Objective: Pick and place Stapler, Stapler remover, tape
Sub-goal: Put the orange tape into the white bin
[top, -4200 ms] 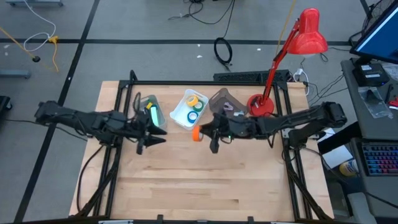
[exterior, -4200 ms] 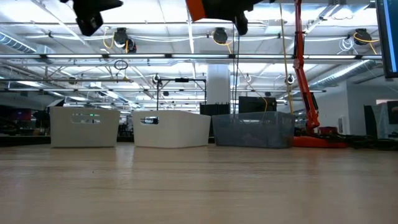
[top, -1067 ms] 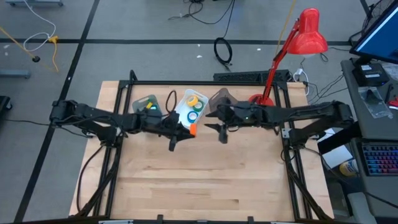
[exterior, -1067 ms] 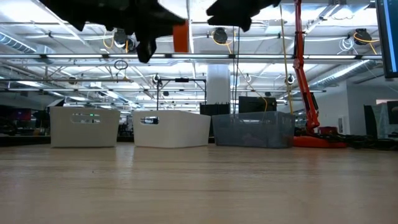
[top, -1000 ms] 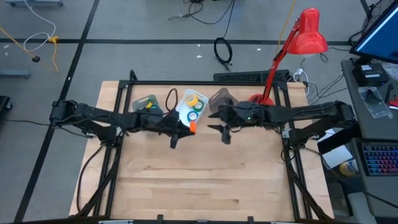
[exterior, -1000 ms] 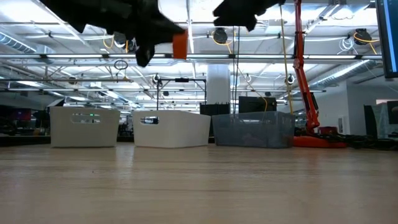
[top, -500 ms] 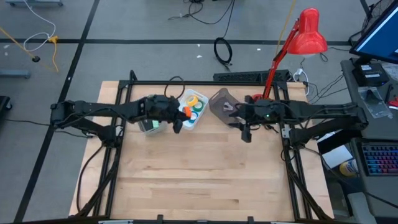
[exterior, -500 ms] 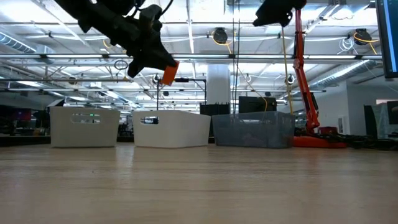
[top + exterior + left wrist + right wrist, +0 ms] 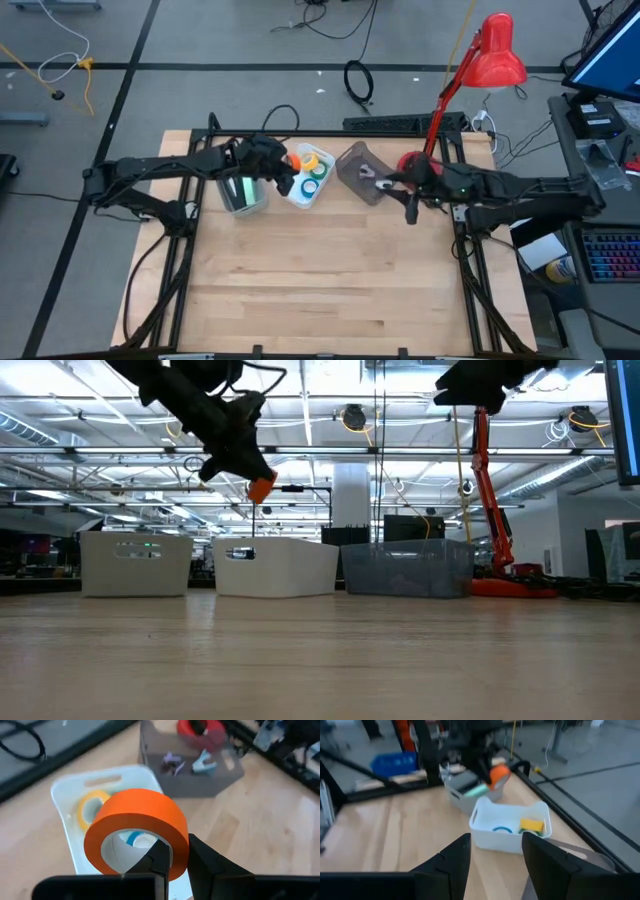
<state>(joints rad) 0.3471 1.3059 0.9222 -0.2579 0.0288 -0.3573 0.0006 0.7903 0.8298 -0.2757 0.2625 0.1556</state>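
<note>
My left gripper (image 9: 283, 166) is shut on an orange tape roll (image 9: 137, 832), held in the air above the white bin (image 9: 300, 188). That bin holds a yellow roll (image 9: 91, 806), a green one and a blue one (image 9: 310, 186). The grey bin (image 9: 356, 172) beside it holds small claw-shaped staple removers (image 9: 202, 765). A pale bin (image 9: 240, 192) on the left holds a green thing, seemingly the stapler. My right gripper (image 9: 409, 212) hangs open and empty near the red lamp's base (image 9: 418, 165). My left gripper pinches the orange roll's ring wall (image 9: 176, 851), one finger inside the pale core (image 9: 152, 862) and one outside (image 9: 205, 865). The fingers slant down from the table's left. The roll hangs clear above the white bin, tilted, its hole toward the wrist.
The three bins stand in a row along the table's far edge (image 9: 275, 567). A red desk lamp (image 9: 495, 55) rises at the far right corner. The near wooden tabletop (image 9: 320, 290) shows bare wood.
My left gripper has carried the orange roll toward the table's far edge, until it hangs over the white bin, and has tipped the roll over. My right gripper has drawn back toward the table's right edge, its fingers now apart.
</note>
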